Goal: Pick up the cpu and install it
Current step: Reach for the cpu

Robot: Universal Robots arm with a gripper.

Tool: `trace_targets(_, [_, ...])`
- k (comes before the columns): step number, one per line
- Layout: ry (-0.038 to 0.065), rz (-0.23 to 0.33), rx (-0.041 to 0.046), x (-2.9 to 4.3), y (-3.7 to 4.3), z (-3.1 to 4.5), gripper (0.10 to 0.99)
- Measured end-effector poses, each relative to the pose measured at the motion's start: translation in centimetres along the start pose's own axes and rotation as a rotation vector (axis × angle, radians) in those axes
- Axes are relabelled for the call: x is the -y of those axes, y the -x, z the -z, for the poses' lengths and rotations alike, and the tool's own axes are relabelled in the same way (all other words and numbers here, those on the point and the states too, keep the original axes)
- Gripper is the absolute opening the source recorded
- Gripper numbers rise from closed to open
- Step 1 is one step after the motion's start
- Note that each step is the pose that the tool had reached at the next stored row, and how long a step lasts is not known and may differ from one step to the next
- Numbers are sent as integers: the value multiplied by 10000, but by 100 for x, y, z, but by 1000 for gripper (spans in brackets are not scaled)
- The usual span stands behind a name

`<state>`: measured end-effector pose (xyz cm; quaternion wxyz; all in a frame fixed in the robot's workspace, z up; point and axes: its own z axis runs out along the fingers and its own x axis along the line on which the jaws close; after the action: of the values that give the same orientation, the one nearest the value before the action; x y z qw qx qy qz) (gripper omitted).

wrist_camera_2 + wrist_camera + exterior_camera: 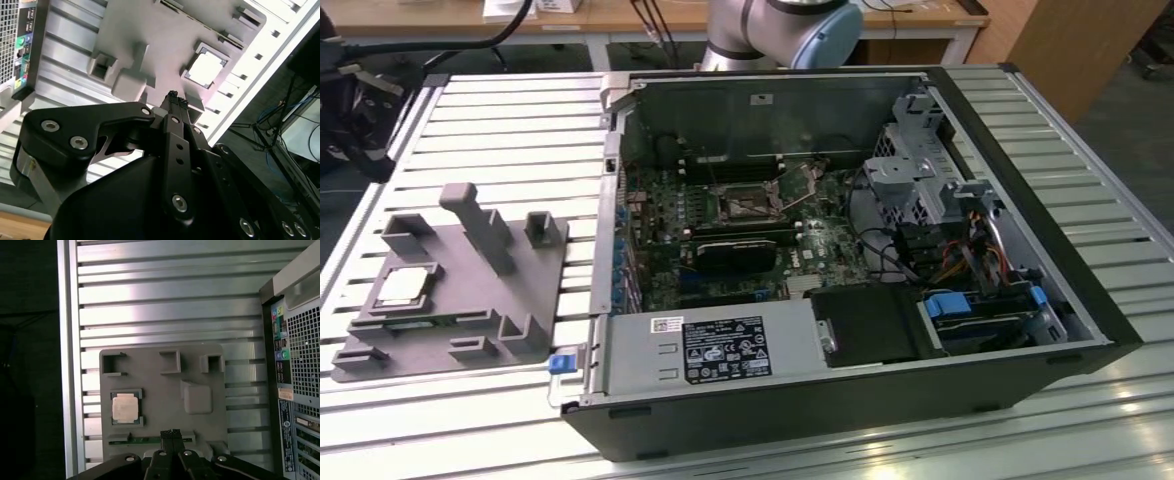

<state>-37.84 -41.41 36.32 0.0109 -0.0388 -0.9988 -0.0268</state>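
Hovering over the grey tray, my gripper has its fingers pressed together on nothing. The cpu lies flat in a tray pocket below, off to one side of my fingertips. I judge it light, stiff, slick-topped and fragile, best gripped by its opposite edges.

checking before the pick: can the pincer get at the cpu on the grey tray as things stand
Probably yes: the cpu lies uncovered in a recess of the grey tray, and the pincer hangs above that tray with nothing between, though its jaws look shut.
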Motion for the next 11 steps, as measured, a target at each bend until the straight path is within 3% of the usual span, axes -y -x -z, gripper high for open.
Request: trace_targets(11, [-4, -2, -50, 36, -405, -89, 106])
